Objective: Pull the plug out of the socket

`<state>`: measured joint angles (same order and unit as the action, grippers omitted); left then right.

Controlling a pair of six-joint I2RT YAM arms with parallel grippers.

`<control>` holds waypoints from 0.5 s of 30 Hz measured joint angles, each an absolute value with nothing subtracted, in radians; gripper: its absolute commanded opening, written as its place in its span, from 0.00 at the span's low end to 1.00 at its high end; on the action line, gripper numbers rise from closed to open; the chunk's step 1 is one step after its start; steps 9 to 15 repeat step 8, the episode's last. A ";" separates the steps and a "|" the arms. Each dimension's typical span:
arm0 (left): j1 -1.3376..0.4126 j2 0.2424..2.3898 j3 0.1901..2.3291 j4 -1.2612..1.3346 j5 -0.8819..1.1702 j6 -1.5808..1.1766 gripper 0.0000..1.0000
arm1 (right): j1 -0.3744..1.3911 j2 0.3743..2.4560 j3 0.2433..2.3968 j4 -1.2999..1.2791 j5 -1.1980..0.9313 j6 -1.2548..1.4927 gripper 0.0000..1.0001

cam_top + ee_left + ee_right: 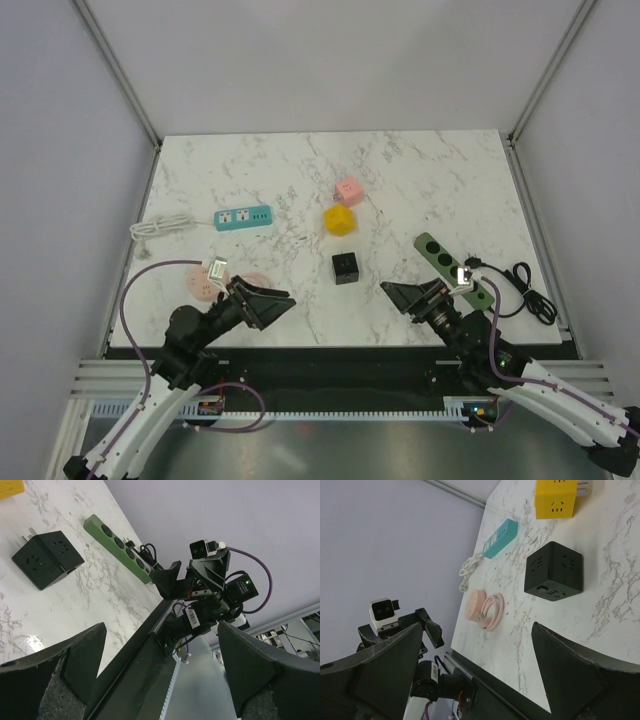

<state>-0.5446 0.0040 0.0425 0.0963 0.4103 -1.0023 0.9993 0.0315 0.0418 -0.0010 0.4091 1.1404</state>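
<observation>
A green power strip lies on the marble table at the right, with a black plug and a black cable coiled beside it. The strip and plug also show in the left wrist view. My right gripper is open and empty, hovering at the table's front edge just left of the strip's near end. In its own view it holds nothing. My left gripper is open and empty at the front left, and is empty in its own view.
A black cube socket sits mid-table between the arms. Behind it are a yellow cube and a pink cube. A teal strip with white cable lies at the left. A pink round socket lies by the left gripper.
</observation>
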 measured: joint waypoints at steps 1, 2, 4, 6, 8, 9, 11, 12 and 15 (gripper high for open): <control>-0.545 0.004 0.043 0.090 0.414 -1.002 1.00 | 0.999 0.033 0.041 -0.004 0.408 1.141 0.98; -0.545 0.004 0.043 0.084 0.419 -1.003 1.00 | 0.999 0.033 0.042 -0.008 0.408 1.142 0.98; -0.545 0.004 0.043 0.076 0.425 -1.003 1.00 | 0.999 0.028 0.041 -0.026 0.408 1.148 0.98; -0.545 0.004 0.043 0.073 0.429 -1.003 1.00 | 0.999 0.020 0.041 -0.045 0.408 1.152 0.98; -0.545 0.004 0.043 0.070 0.430 -1.003 1.00 | 0.999 0.019 0.041 -0.055 0.408 1.156 0.98; -0.545 0.004 0.043 0.070 0.430 -1.003 1.00 | 0.999 0.019 0.041 -0.055 0.408 1.156 0.98; -0.545 0.004 0.043 0.070 0.430 -1.003 1.00 | 0.999 0.019 0.041 -0.055 0.408 1.156 0.98; -0.545 0.004 0.043 0.070 0.430 -1.003 1.00 | 0.999 0.019 0.041 -0.055 0.408 1.156 0.98; -0.545 0.004 0.043 0.070 0.430 -1.003 1.00 | 0.999 0.019 0.041 -0.055 0.408 1.156 0.98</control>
